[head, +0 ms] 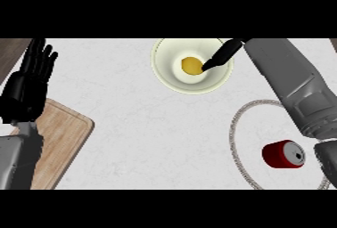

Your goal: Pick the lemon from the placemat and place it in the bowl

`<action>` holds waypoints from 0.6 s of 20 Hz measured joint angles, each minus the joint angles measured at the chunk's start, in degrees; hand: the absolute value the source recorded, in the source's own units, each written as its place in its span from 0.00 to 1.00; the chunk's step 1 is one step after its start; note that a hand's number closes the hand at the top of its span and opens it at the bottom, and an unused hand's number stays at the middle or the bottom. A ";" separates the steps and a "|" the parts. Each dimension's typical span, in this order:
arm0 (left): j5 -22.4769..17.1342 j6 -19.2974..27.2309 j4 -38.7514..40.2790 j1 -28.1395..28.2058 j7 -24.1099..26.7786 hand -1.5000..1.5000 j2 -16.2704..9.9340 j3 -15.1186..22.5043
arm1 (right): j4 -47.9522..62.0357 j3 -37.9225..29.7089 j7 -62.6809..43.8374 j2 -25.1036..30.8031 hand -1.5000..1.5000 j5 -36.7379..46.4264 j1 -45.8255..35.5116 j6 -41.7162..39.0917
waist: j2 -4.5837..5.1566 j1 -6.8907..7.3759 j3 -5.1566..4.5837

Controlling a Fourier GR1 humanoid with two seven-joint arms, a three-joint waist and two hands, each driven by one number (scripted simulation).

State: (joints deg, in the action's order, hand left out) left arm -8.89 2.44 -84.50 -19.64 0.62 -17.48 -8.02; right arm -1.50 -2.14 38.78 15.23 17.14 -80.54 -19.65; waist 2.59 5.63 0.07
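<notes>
The lemon is lying inside the bowl, just left of the right hand, whose straightened fingers are hanging over it, holding nothing; the left hand is resting open.

- One view only, from the robot's head, facing steeply down onto the worktop.
- It sits fairly near: the left forearm enters at the lower left, the right one from the right edge.
- No second view shares the scene.
</notes>
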 measured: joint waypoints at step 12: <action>-0.22 -0.74 -0.32 -1.86 0.37 0.50 0.44 0.78 | 0.95 -5.96 -2.42 12.55 0.00 -5.93 2.18 -6.69 | 1.92 2.32 0.22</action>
State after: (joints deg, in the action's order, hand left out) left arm -9.11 1.69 -84.81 -21.50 0.99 -17.04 -7.24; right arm -0.55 -8.10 36.36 27.78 11.22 -78.36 -26.34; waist 4.51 7.96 0.29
